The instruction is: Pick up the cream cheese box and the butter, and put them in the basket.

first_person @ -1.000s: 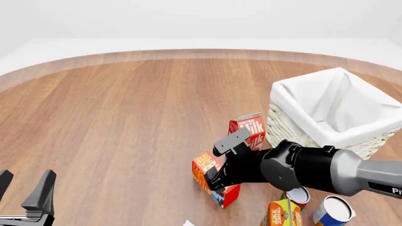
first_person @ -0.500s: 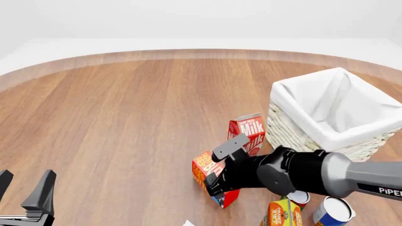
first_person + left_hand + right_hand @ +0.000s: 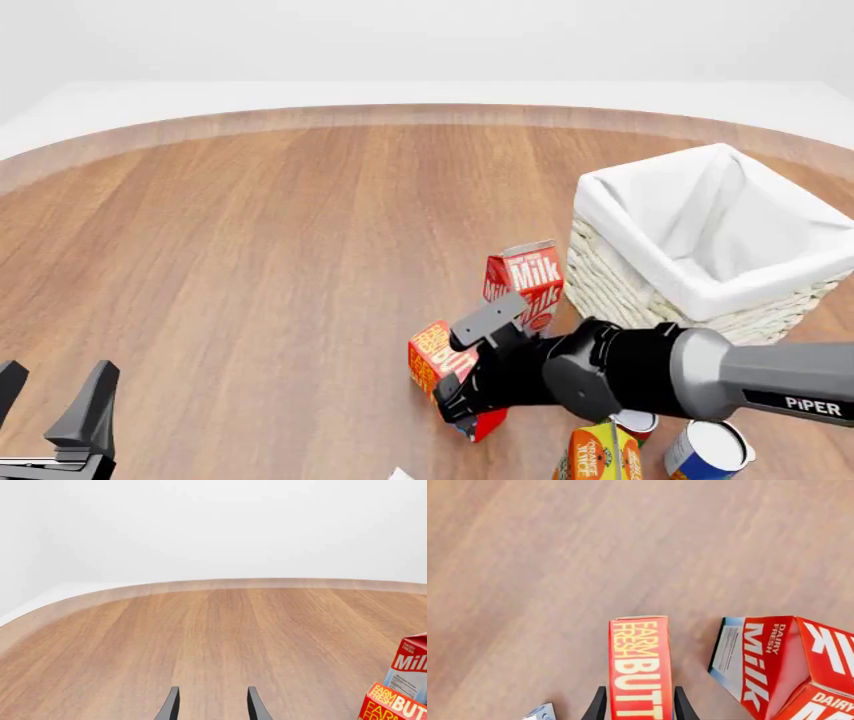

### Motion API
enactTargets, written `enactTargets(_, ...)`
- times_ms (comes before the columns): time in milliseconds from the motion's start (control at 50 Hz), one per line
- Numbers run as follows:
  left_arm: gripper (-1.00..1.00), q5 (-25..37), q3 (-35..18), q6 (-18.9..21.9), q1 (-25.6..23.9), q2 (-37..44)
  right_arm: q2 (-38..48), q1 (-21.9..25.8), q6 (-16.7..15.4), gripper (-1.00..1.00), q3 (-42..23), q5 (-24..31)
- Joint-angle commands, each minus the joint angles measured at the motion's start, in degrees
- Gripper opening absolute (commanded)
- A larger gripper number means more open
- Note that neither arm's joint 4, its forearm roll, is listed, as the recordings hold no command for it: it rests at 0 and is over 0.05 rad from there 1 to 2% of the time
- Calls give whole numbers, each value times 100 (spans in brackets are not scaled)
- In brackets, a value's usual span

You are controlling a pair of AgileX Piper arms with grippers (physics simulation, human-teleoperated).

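Right wrist view: right gripper [image 3: 635,705] is straddling the butter [image 3: 639,667] near the table's [image 3: 267,250] front edge, fingers apart; centre, then close squarely. Left gripper [image 3: 209,705] idling open.

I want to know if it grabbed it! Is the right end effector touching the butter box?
Cannot tell. In the right wrist view the right end effector has a finger on each side of the butter, very close, but no clear contact or gap shows.
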Motion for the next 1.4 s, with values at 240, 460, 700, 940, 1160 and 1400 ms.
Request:
enactTargets(240, 100, 0, 0, 0, 0, 0, -14, -28, 0, -100, -11, 26)
enactTargets(460, 100, 0, 0, 0, 0, 0, -231, 9, -1, -100, -113, 201)
enactTargets(700, 100, 0, 0, 0, 0, 0, -697, 61, -82, -100, -303, 564)
enactTargets(940, 100, 0, 0, 0, 0, 0, -1210, 163, -113, -100, -446, 888)
enactTargets(1160, 100, 0, 0, 0, 0, 0, -1775, 305, -150, -100, -743, 1272)
enactTargets(1400, 100, 0, 0, 0, 0, 0, -2274, 562, 147, -100, -1112, 1592)
